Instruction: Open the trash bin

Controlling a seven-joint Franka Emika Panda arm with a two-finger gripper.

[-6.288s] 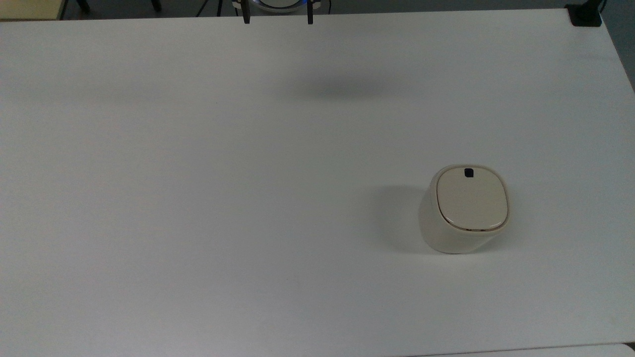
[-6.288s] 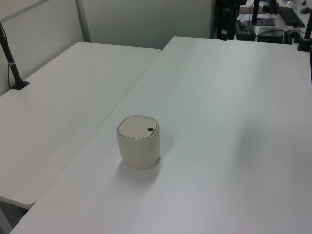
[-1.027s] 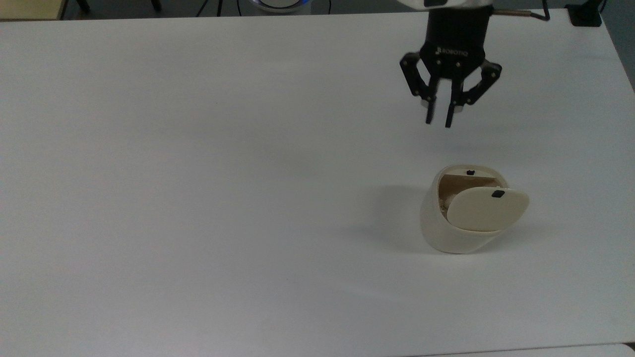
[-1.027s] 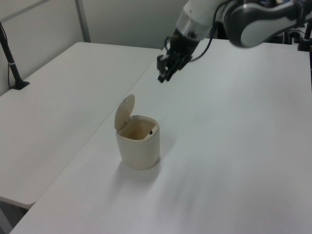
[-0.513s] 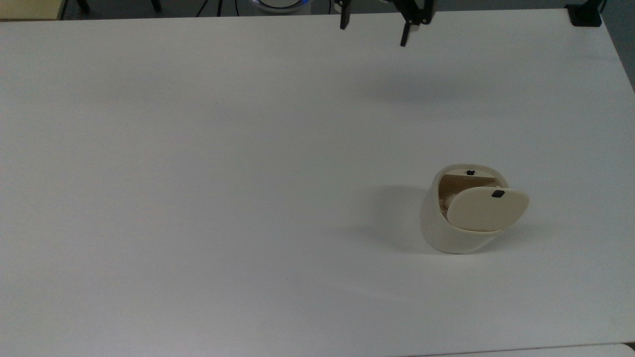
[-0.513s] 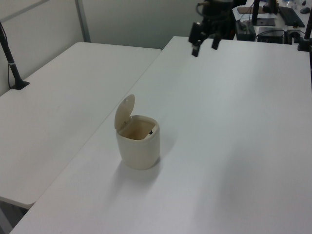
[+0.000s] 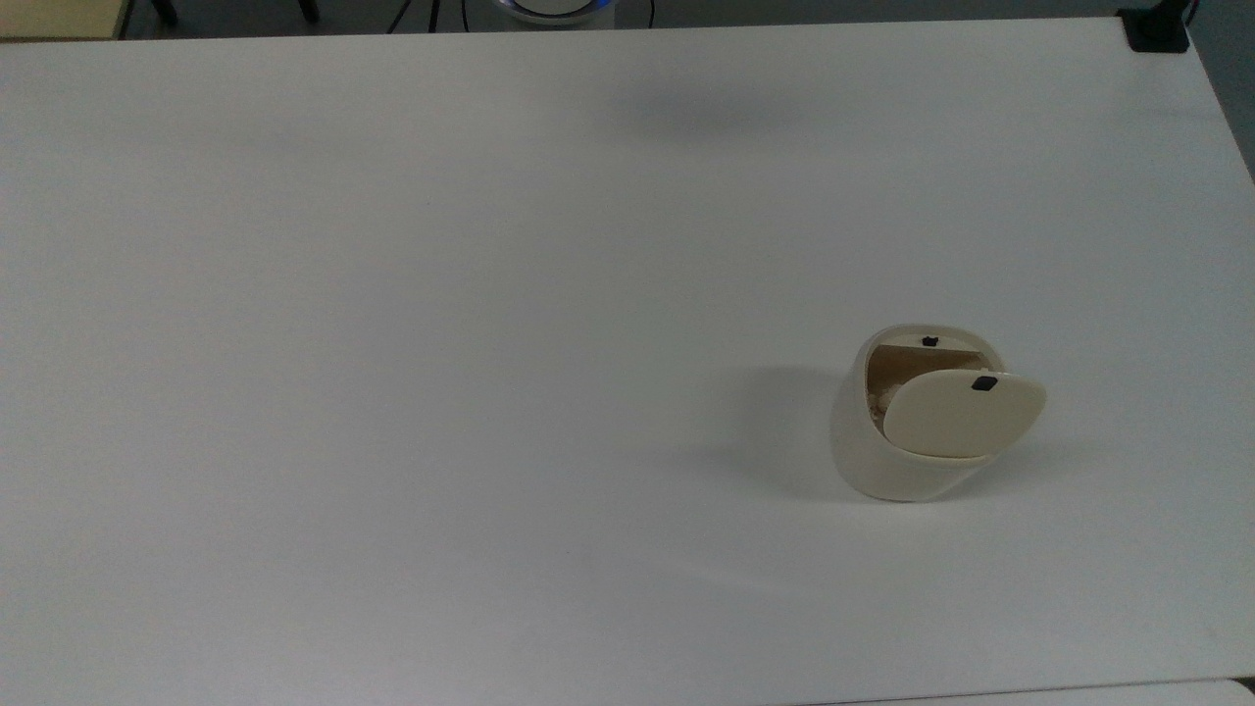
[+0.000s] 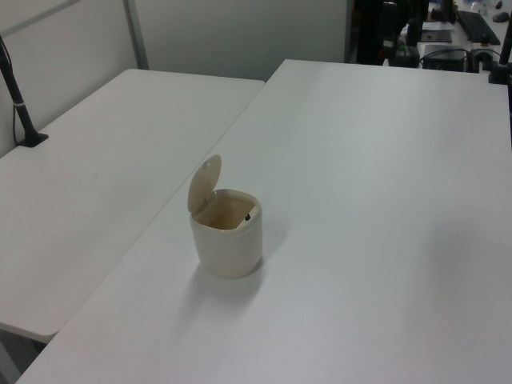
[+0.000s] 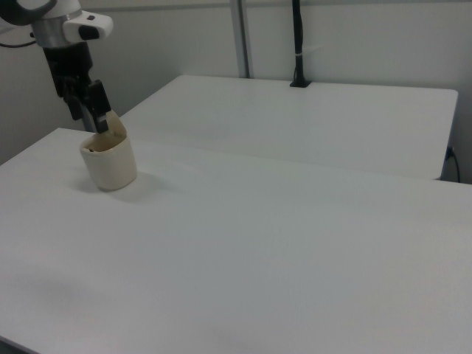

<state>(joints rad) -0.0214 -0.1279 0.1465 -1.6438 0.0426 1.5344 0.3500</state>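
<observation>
White table (image 7: 392,294), top view: bin (image 7: 873,471) sits toward the top view's lower right, lid (image 7: 961,417) swung up off the mouth with a black button (image 7: 984,383) near its edge, so the task looks done. Left view: bin upright, lid standing on its hinge at the left view's left, brown inside showing; it looks like light, stiff, smooth plastic that would slide if shoved, so work the lid edge and don't grip the body. Right view: gripper (image 9: 90,110) hangs by the bin's rim at the right view's far left; fingers wide apart.
</observation>
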